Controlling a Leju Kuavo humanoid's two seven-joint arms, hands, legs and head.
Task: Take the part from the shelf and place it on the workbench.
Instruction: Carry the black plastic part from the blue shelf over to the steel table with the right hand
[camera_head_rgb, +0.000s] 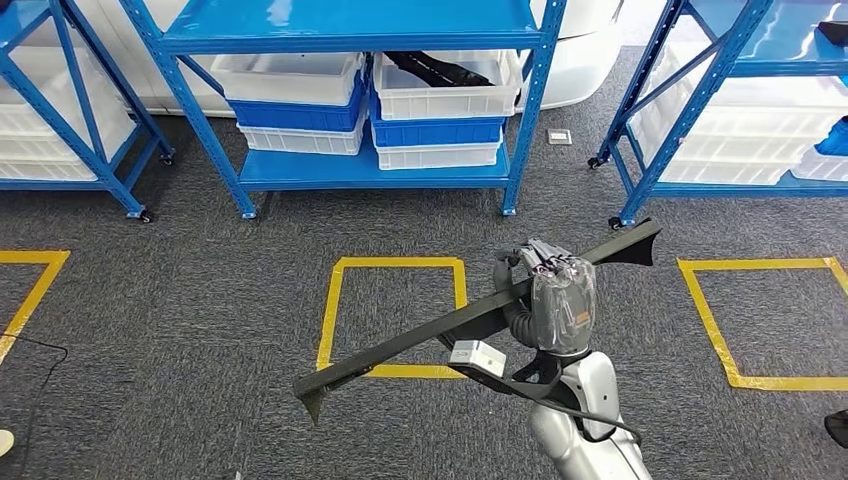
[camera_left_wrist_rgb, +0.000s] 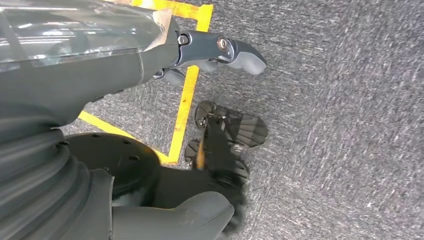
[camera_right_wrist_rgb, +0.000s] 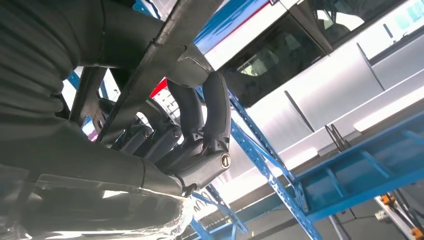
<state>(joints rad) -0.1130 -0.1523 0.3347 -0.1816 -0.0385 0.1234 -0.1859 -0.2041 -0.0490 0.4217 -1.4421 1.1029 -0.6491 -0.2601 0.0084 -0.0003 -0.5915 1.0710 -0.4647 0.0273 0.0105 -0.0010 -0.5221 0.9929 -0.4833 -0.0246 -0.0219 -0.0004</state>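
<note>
The right hand (camera_head_rgb: 548, 278) grips a long black part (camera_head_rgb: 420, 340) near its middle, with the fingers (camera_right_wrist_rgb: 212, 107) wrapped around the bar. The part hangs tilted above the grey carpet floor (camera_head_rgb: 200, 300). Its lower flared end lies just beside the near left corner of the middle yellow floor square (camera_head_rgb: 395, 315), and its upper flared end points toward the right blue shelf (camera_head_rgb: 690, 100). The bar crosses over that square's near edge.

Beyond the square stands the centre blue shelf (camera_head_rgb: 370, 165), well apart from the part, carrying stacked white and blue bins (camera_head_rgb: 440, 110); another dark part (camera_head_rgb: 435, 68) lies in the upper right bin. A further yellow square (camera_head_rgb: 760, 320) lies to the right of the middle one, and a corner of a third to its left.

The left hand (camera_left_wrist_rgb: 215, 55) hangs over the carpet beside a yellow tape line (camera_left_wrist_rgb: 185, 100), its fingers slightly apart and holding nothing.
</note>
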